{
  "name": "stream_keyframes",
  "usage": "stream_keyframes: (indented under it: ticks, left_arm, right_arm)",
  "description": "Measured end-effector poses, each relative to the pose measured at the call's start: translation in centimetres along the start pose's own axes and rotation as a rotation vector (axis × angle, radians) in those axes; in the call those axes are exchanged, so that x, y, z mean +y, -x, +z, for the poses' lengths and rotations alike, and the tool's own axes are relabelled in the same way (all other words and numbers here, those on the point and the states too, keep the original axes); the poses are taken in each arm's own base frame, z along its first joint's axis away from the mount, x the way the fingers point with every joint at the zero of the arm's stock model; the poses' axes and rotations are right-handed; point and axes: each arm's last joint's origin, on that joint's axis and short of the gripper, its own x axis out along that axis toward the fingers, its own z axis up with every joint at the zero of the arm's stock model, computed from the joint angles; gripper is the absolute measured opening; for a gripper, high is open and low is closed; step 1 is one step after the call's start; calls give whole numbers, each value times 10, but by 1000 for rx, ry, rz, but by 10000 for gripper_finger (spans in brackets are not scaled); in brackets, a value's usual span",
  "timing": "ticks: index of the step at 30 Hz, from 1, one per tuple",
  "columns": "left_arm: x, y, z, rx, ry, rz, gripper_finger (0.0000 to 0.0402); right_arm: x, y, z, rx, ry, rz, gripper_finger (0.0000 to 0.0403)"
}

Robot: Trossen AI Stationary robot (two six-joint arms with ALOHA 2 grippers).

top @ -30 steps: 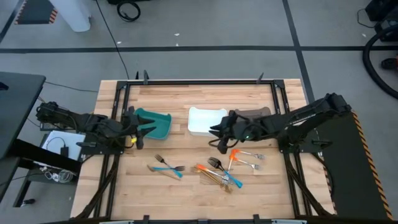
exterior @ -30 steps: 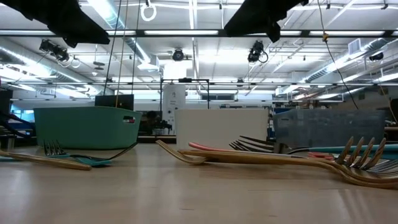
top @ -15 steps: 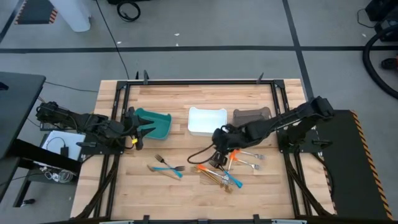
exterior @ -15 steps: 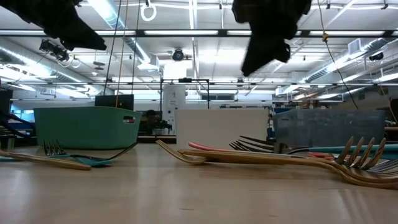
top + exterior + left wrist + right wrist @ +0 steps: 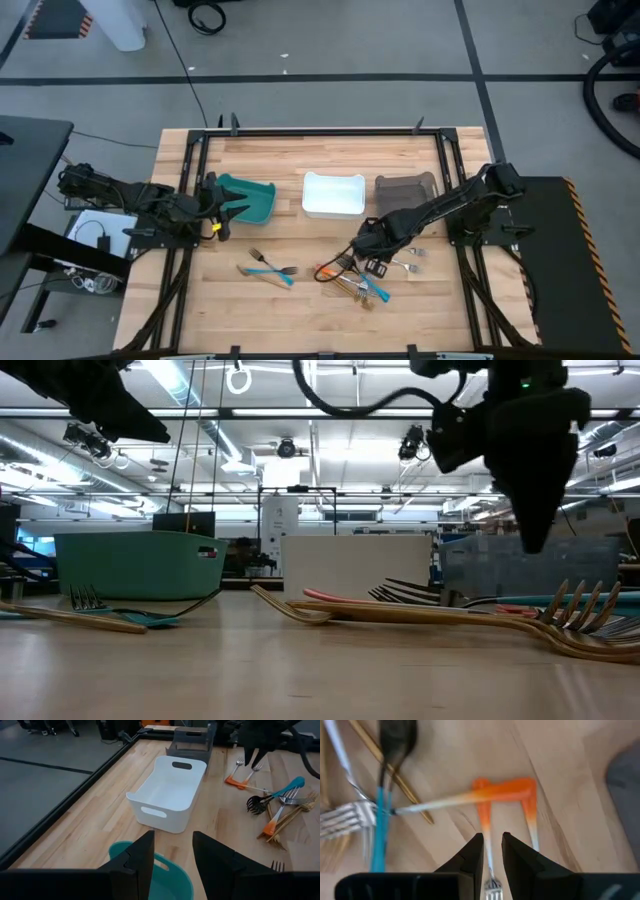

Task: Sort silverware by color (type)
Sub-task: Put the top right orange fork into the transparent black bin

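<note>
**High view: right hand down over the silverware pile**

High view shows the silverware (image 5: 358, 277) lying loose on the pale wooden worktop (image 5: 300, 300), near of the three bins: thin forks with orange, blue and tan handles crossed in a heap right of centre, and a separate blue and tan pair (image 5: 268, 268) further left. Up close, the right wrist view shows smooth orange handles (image 5: 505, 790) meeting at a corner, fading to metal tines, with a blue handle (image 5: 379, 835) beside them. The right hand (image 5: 368, 250) hangs directly over this heap, its two dark fingers (image 5: 470, 855) slightly parted with nothing between them. Farther back stand a teal bin (image 5: 250, 200), a glossy white bin (image 5: 333, 195) and a grey bin (image 5: 405, 190), all rectangular. The left hand (image 5: 222, 205) waits at the teal bin, fingers (image 5: 140, 860) apart.
</note>
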Motion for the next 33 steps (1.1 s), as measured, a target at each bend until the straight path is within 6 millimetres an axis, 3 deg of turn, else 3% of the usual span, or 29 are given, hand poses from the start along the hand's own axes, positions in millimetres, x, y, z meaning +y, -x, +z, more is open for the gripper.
stream_keyframes:
  ticks: [18, 33]
  left_arm:
    - [0, 0, 0, 0, -18, 0, 142]
    - [0, 0, 0, 0, -29, 0, 142]
  right_arm:
    - [-21, -33, -25, 178, 50, -80, 77]
    - [-52, -40, -8, 337, -152, -10, 77]
